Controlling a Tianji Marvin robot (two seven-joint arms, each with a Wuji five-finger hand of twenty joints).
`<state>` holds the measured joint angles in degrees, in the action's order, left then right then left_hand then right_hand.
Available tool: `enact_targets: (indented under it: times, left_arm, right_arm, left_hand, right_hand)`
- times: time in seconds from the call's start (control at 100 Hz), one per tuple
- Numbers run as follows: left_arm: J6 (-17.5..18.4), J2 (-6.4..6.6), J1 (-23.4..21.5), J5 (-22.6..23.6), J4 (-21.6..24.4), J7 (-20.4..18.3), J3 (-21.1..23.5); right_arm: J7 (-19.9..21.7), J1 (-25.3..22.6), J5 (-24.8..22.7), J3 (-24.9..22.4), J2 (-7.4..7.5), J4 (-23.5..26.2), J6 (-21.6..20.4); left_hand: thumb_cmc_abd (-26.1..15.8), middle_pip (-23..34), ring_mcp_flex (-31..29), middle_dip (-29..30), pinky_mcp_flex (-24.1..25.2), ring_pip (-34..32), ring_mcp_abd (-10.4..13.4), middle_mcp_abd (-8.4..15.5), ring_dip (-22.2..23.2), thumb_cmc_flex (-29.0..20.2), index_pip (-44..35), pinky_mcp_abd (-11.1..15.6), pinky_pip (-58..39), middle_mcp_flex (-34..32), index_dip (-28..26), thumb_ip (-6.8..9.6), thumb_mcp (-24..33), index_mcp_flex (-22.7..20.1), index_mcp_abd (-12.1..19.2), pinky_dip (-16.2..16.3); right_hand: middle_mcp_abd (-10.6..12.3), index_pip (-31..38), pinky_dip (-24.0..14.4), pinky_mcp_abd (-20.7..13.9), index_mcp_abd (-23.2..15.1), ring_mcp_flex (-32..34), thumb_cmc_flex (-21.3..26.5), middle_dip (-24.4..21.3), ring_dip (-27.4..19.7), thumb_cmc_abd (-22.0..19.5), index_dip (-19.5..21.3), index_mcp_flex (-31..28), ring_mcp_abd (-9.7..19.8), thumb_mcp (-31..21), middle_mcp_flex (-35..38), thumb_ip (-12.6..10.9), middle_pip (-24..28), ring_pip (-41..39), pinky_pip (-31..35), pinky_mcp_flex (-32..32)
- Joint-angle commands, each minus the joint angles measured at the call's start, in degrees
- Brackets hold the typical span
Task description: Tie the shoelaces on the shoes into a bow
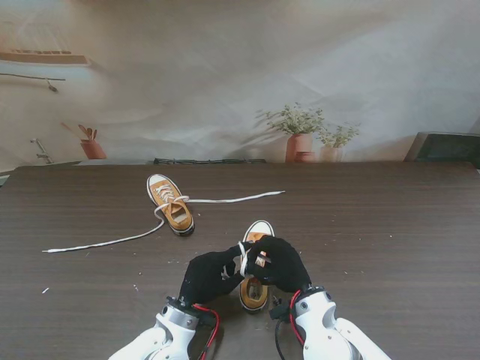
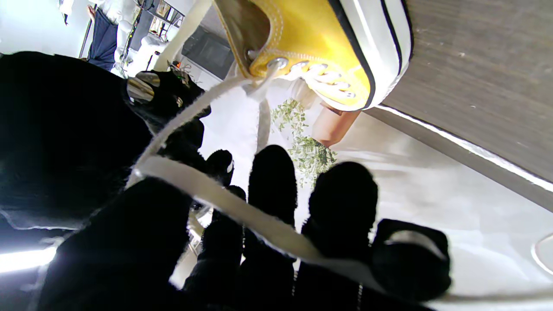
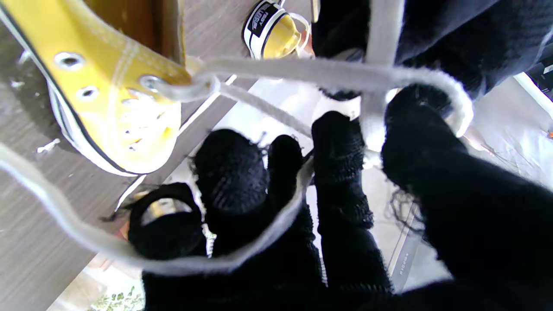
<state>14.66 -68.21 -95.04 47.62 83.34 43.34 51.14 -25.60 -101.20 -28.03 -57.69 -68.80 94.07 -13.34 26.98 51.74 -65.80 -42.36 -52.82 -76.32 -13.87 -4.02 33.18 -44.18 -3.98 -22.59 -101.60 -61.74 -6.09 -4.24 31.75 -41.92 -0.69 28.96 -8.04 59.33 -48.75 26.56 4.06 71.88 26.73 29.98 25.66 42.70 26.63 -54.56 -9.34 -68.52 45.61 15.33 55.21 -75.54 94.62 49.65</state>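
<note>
1. My left hand [image 1: 208, 274] and right hand [image 1: 279, 262] meet over the near shoe [image 1: 255, 289], each closed on a strand of its white lace [image 1: 244, 259].
2. The shoe lies directly under my hands on the surface [image 1: 390, 225], long axis running away from me, toe farthest.
3. The strands cross between my fingertips; both hands are equally near.
4. The second shoe [image 1: 170, 204] lies beyond my left hand, its lace [image 1: 105, 241] untied.

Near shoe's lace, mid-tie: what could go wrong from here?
1. The lace drapes loosely over the right hand fingers; a loop could slip off.
2. Both hands, left hand included, pull from the top eyelets; the near shoe might tip or drag.
3. The far shoe is untied, ends sprawled wide.
</note>
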Motion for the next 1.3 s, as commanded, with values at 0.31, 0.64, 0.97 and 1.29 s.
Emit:
enact_targets:
  times: [0.31,0.64,0.97,1.29]
  left_arm:
    - [-0.1,0.39,0.5,0.9,1.2,-1.9,-0.3]
    - [0.1,0.31,0.9,1.1,1.4,-1.7,-1.0]
    - [-0.5,0.11,0.5,0.7,1.1,-1.2,-0.8]
    - [0.4,0.41,-0.7,0.1,2.2,-2.9,0.4]
  right_arm:
    - [1.6,0.3,0.3,0.7,0.08,0.0,0.1]
    - [1.4,1.2,-0.1,2.5,-0.06,-0.3,2.3]
    - [0.7,-1.3,1.0,0.4,-0.17,2.4,0.8]
    - [0.0,-2.6,0.0,-0.7,-0.07,3.8,1.5]
  left_hand:
    - [-0.1,-0.3,-0.5,1.1,-1.8,-1.0,1.1,0.6,0.4,2.0,0.6,-1.0,-1.8,0.1,1.3,0.13,1.4,0.5,5.3,1.3]
    - [-0.2,-0.2,-0.8,1.1,-2.2,-1.1,1.4,0.7,0.2,2.1,0.5,-0.6,-1.9,-0.1,1.3,0.12,1.3,0.2,5.5,1.1]
    - [-0.3,-1.5,0.8,1.4,-0.8,-0.6,1.2,0.4,0.1,2.1,0.6,-0.7,-1.4,2.0,1.3,0.12,1.0,0.5,5.9,0.9]
    - [-2.0,-16.4,15.7,7.7,17.4,9.7,-2.2,-1.4,3.1,3.1,0.9,-2.9,9.8,17.2,1.4,0.18,-5.0,3.1,8.0,11.9]
  right_hand:
    - [-0.3,-11.2,-0.6,0.8,-0.8,0.2,-4.5,-0.5,-0.1,0.4,-1.2,-4.0,-0.8,3.8,0.5,-1.5,-2.3,0.6,0.1,-0.7]
    - [0.8,4.5,0.7,-1.8,-1.7,0.7,6.8,-0.8,-0.1,4.2,1.5,-0.3,1.7,-2.0,0.1,1.9,-1.5,0.6,0.1,0.5]
    - [0.1,9.6,0.7,-3.2,1.0,-1.0,6.3,-1.2,0.8,5.9,9.2,4.3,2.7,-8.4,-4.5,-0.1,2.8,0.1,0.9,-0.7]
    - [-0.4,11.3,1.2,-2.0,0.4,0.1,4.9,-1.5,0.5,11.5,9.4,1.6,2.0,-14.6,-2.0,-2.5,3.2,0.6,0.6,0.0]
